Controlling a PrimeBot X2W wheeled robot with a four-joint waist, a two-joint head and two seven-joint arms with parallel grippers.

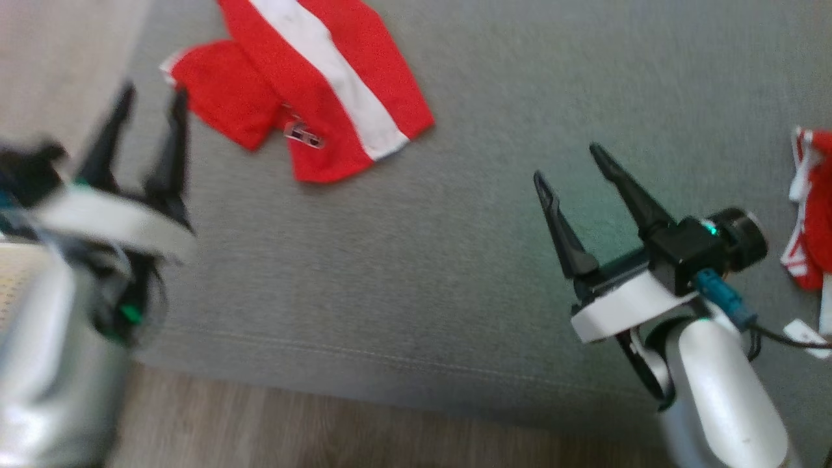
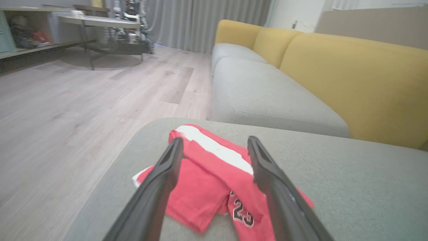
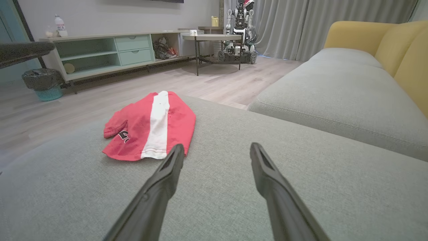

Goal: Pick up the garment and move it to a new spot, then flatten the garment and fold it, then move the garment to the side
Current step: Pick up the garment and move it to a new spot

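The garment (image 1: 325,78) lies folded at the far left of a grey cushion (image 1: 455,292), red with a wide white band. In the left wrist view the garment (image 2: 200,187) shows a black-and-white outlined number near its front edge. My left gripper (image 1: 154,91) hangs open just left of it, blurred; its fingers (image 2: 157,187) frame the cloth from above without touching. My right gripper (image 1: 567,162) stands open over bare cushion, well right of the garment (image 3: 140,134). Nothing sits between the fingers of my right gripper (image 3: 217,146).
Another red cloth with red-and-white striped trim (image 1: 812,208) lies at the cushion's right edge. Wood floor (image 1: 260,422) runs along the cushion's near edge. A yellow-backed sofa (image 2: 351,83) stands beyond. Farther off are a shelf unit (image 3: 117,50), a bin (image 3: 43,83) and another robot (image 3: 239,20).
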